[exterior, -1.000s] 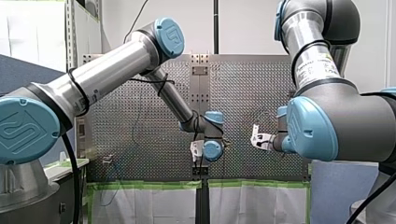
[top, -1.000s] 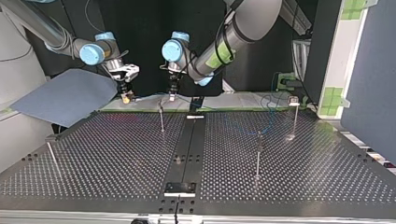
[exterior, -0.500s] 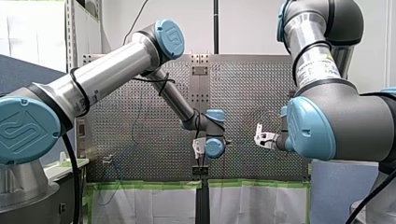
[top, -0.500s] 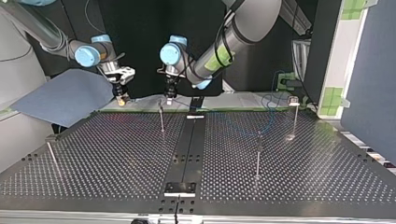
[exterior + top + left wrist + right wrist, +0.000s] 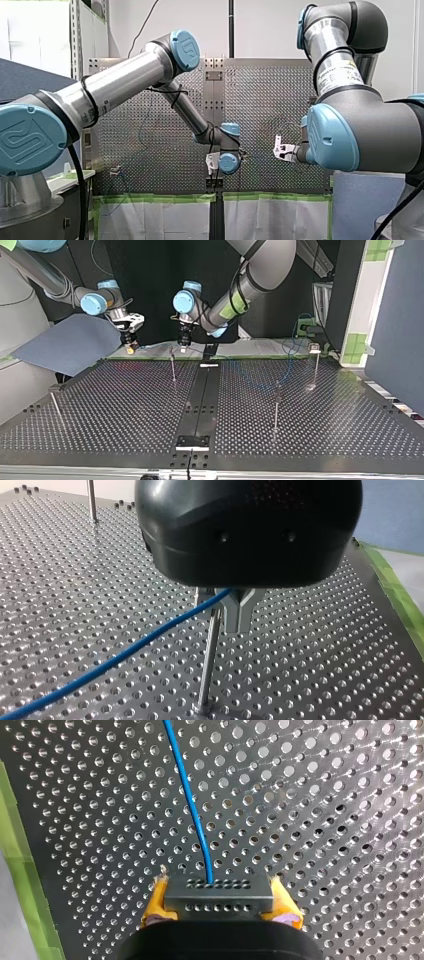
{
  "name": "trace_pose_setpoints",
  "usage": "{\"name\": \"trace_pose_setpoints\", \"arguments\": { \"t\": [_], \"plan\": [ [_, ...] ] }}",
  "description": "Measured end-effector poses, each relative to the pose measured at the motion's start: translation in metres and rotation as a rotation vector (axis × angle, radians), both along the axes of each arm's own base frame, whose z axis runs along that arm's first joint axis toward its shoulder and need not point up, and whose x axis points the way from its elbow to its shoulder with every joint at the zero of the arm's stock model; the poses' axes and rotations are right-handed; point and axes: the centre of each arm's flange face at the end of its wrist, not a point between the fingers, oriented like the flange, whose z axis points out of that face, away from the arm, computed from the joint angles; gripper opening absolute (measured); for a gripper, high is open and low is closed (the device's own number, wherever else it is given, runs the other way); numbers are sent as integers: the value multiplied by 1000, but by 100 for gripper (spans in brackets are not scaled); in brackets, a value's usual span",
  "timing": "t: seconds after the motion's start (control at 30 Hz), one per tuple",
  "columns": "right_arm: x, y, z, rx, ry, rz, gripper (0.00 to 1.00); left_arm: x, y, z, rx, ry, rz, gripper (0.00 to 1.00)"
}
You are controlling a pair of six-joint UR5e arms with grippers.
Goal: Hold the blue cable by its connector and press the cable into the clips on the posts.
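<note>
In the right wrist view my right gripper (image 5: 218, 907) is shut with its yellow pads (image 5: 156, 901) on either side of the black connector (image 5: 218, 890). The blue cable (image 5: 187, 790) runs ahead from it over the perforated table (image 5: 325, 795). In the left wrist view my left gripper (image 5: 235, 622) is shut on the blue cable (image 5: 125, 652) with its metal fingers. It hangs just above and beside the top of a thin post (image 5: 206, 670). In the top view my right gripper (image 5: 131, 344) and my left gripper (image 5: 184, 344) hang at the table's far edge, near that post (image 5: 173, 367).
Three more thin posts stand on the table in the top view: one far right (image 5: 315, 362), one right of the middle (image 5: 276, 407), one near left (image 5: 55, 407). A dark rail (image 5: 200, 400) runs down the table's middle. A blue-grey sheet (image 5: 70, 342) lies beyond the far left edge.
Both grippers have shifted only a little along the table's far edge. Each keeps its grip, the right on the connector and the left on the cable.
</note>
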Motion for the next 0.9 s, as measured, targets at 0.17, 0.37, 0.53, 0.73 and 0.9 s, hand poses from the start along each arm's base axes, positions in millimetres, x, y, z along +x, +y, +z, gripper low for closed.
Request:
{"name": "trace_pose_setpoints", "arguments": {
  "t": [0.17, 0.37, 0.53, 0.73, 0.9],
  "plan": [
    [2, -2, 2, -6, 3, 5, 0, 4, 3, 0, 0, 0, 1, 0],
    [4, -3, 3, -13, 5, 8, 0, 11, 4, 3, -6, -2, -4, 0],
    [4, -4, 4, -17, 6, 7, 0, 22, -1, 14, -13, -7, -11, 0],
    [4, -6, 4, -21, 6, 5, 0, 34, -1, 21, -19, -12, -12, 0],
    [4, -7, 5, -26, 5, 5, 0, 38, 5, 11, -8, 3, -13, 0]
  ]
}}
